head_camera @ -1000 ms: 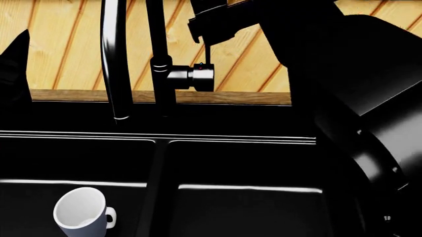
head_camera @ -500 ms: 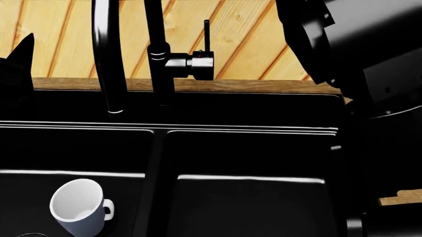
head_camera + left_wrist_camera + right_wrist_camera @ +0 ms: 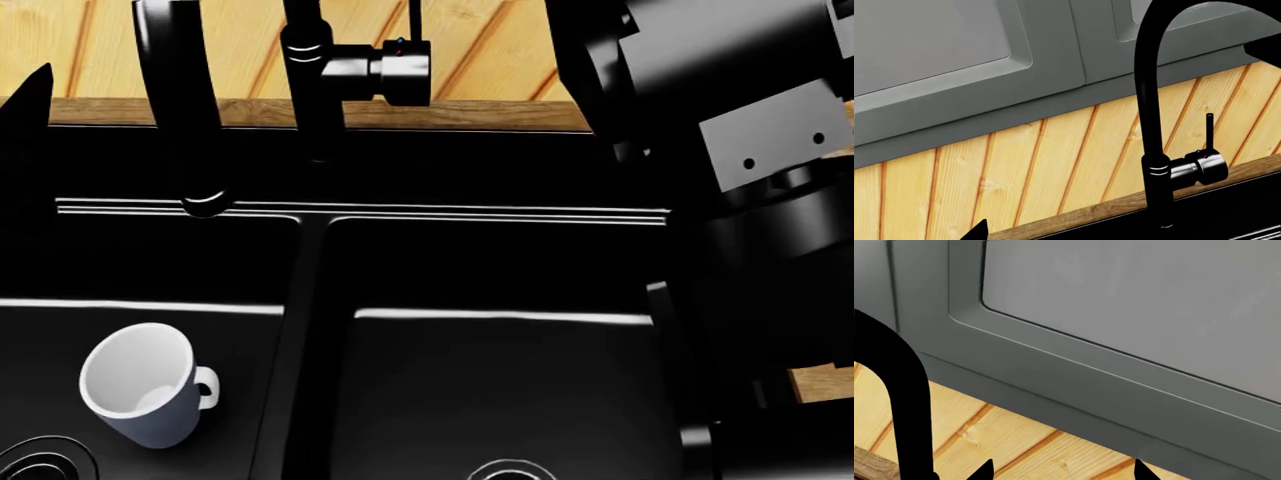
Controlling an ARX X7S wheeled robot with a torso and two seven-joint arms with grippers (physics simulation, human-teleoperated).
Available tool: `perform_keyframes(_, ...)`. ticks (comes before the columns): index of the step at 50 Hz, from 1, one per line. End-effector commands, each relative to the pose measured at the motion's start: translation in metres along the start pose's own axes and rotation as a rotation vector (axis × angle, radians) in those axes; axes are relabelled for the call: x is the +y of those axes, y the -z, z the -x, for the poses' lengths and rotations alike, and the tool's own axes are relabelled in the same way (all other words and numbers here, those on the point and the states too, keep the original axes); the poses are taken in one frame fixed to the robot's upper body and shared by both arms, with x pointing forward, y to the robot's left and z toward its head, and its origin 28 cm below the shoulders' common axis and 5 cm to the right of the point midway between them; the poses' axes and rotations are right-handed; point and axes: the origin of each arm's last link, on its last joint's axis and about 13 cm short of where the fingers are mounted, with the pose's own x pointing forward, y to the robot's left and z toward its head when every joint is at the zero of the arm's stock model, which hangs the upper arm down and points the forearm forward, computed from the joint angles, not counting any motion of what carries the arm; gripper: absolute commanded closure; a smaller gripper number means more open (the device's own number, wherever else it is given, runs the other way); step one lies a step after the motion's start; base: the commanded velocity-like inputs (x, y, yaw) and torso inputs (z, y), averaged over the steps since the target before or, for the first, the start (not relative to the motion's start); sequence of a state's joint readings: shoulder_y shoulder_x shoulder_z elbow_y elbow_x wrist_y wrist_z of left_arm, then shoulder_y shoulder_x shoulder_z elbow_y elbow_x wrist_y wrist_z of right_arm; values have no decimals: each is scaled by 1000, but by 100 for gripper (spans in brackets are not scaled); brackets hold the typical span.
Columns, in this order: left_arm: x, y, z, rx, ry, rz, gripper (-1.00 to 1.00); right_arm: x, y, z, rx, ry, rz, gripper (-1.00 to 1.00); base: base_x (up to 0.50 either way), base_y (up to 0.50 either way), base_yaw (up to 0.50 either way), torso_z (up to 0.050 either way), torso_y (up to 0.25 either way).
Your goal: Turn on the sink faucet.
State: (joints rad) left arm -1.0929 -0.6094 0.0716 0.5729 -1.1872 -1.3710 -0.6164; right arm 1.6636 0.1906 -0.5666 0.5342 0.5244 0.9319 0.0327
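The sink faucet (image 3: 318, 75) has stayed put while the head camera's view shifted since earlier — right gripper (image 3: 1062, 467) apart from it, fingertips spread; left gripper's state unclear.

Backsplash of diagonal light-wood planks (image 3: 254, 40) above a narrow wooden ledge (image 3: 441, 115); grey panelled cabinet fronts (image 3: 954, 60) hang over it; glossy black double-basin sink (image 3: 454, 260) shows thin highlights along its rims.

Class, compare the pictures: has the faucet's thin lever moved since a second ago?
No. The lever still stands upright on the valve cylinder, parallel to the faucet post, just as before.
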Motion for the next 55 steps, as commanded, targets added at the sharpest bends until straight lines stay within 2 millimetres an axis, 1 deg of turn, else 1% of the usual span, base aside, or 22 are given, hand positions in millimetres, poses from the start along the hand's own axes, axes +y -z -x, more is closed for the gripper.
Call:
perform_keyframes(1,1,0,1,0,-2,-2,-100,-1,4,-3,12,-2,-10,-100,0,0,0,27,-131)
perform_keyframes(6,1,-2,2,-4,-2,-2,-100,-1,4,-2,11,-6,-13,-100,0,0,0,27,-131)
perform_keyframes(10,2,-1,3,-2,-7,3,-100,1,11,-3,25,-12,-16,-100,0,0,0,27,-103)
perform_keyframes(12,3,-1,4,-4,-9,12,-100,2,15,-5,32,-16,-18,-100,0,0,0,0,0)
perform_keyframes(17,3,1,3,-1,-9,16,-100,7,15,-8,28,-37,-22,-100,0,0,0,0,0)
perform_keyframes(26,3,4,3,7,-12,21,-100,11,26,-14,47,-61,-37,-100,0,0,0,0,0)
perform_keyframes(33,3,6,3,15,-10,21,-100,16,29,-17,43,-85,-34,-100,0,0,0,0,0)
perform_keyframes(40,3,8,3,18,-11,23,-100,19,30,-23,53,-92,-35,-100,0,0,0,0,0)
perform_keyframes(47,3,9,3,21,-9,22,-100,21,37,-30,68,-92,-45,-100,0,0,0,0,0)
perform_keyframes(55,3,9,3,20,-6,23,-100,23,49,-41,90,-90,-61,-100,0,0,0,0,0)
